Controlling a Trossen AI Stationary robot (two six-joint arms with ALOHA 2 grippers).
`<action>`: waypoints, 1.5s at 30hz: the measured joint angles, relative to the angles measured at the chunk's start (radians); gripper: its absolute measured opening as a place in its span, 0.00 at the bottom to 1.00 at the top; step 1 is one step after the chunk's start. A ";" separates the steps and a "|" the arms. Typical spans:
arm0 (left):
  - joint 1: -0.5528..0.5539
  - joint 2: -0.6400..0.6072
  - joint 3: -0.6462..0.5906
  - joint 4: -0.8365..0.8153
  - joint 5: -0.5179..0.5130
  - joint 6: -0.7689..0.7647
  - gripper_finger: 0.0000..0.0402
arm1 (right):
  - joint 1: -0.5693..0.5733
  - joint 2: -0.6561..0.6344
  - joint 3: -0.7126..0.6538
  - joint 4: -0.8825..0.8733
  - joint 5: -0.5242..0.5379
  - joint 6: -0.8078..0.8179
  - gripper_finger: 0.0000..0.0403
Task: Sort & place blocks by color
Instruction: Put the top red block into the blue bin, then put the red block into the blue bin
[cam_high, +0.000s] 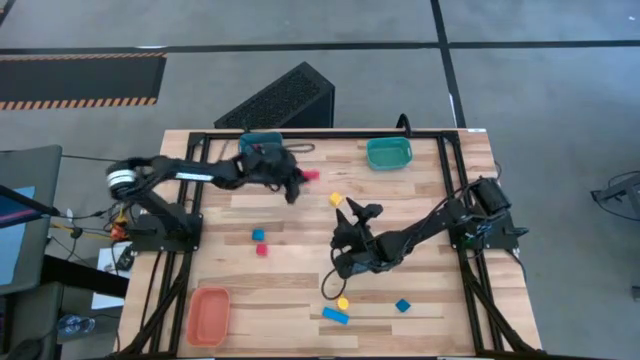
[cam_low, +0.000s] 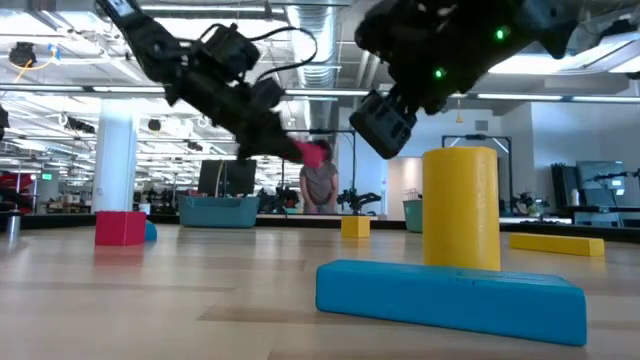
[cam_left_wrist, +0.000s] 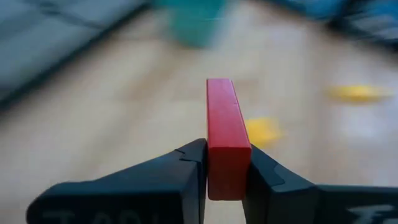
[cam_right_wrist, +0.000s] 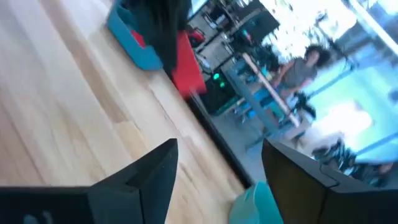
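Note:
My left gripper (cam_high: 299, 180) hovers over the table's far middle, shut on a red bar block (cam_high: 311, 176), which also shows in the left wrist view (cam_left_wrist: 225, 124) and the low view (cam_low: 315, 152). My right gripper (cam_high: 358, 213) is open and raised above the table's middle, holding nothing; in its wrist view (cam_right_wrist: 217, 149) the fingers stand apart. On the wood are a yellow block (cam_high: 336, 200), a blue cube (cam_high: 258, 235), a red cube (cam_high: 262, 249), a yellow cylinder (cam_high: 343, 302), a blue bar (cam_high: 335, 315) and a blue cube (cam_high: 402, 305). My left gripper pinches the red bar between its two fingers at the bar's near end (cam_left_wrist: 227, 177), one finger (cam_left_wrist: 186, 168) on each long side face. The bar sticks out forward along the fingers. It is lifted clear of the table.
Two teal bins sit at the far edge, one behind the left gripper (cam_high: 262, 143) and one far right (cam_high: 388, 153). An orange bin (cam_high: 208, 315) sits at the near left corner. A black frame borders the table. A person stands in the room beyond (cam_low: 320, 185).

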 joint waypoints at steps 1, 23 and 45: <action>0.011 -0.038 0.000 -0.057 -0.099 0.029 0.11 | -0.004 0.000 0.000 -0.049 -0.015 0.063 0.64; 0.342 0.027 0.000 -0.283 -0.177 0.156 0.14 | -0.097 0.000 -0.002 -0.154 -0.459 0.387 0.64; 0.248 -0.206 -0.153 0.050 -0.065 0.281 0.45 | -0.211 0.082 -0.002 0.569 -1.052 0.122 0.64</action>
